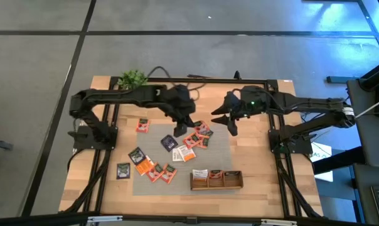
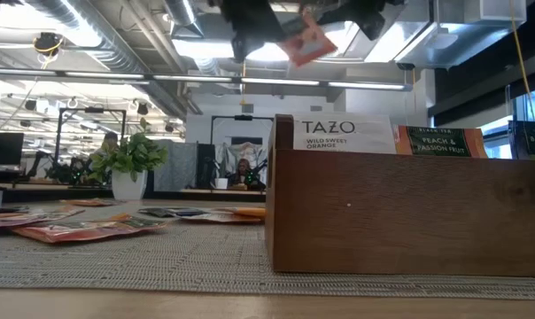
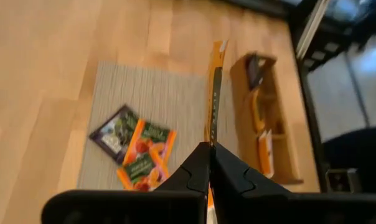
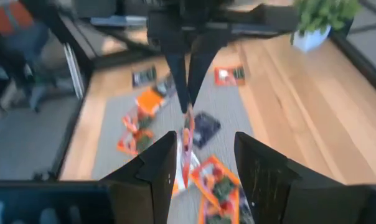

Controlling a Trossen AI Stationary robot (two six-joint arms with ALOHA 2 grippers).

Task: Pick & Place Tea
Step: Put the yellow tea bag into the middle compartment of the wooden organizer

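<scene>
My left gripper [image 3: 210,149] is pinching an orange tea bag [image 3: 215,87] edge-on, up over the mat [image 1: 153,135], w/ the tray [image 1: 216,185] ahead along the bag's long side, & my right gripper [image 4: 205,158] waits nearby, fingers apart.

L tool [image 1: 180,130] holds an orange sachet [image 1: 179,131] above the grey mat [image 1: 153,139]. R tool [image 1: 230,123] just beside, open. Wooden tray [image 1: 216,180] nearer the bench [image 1: 265,188] front edge.
</scene>
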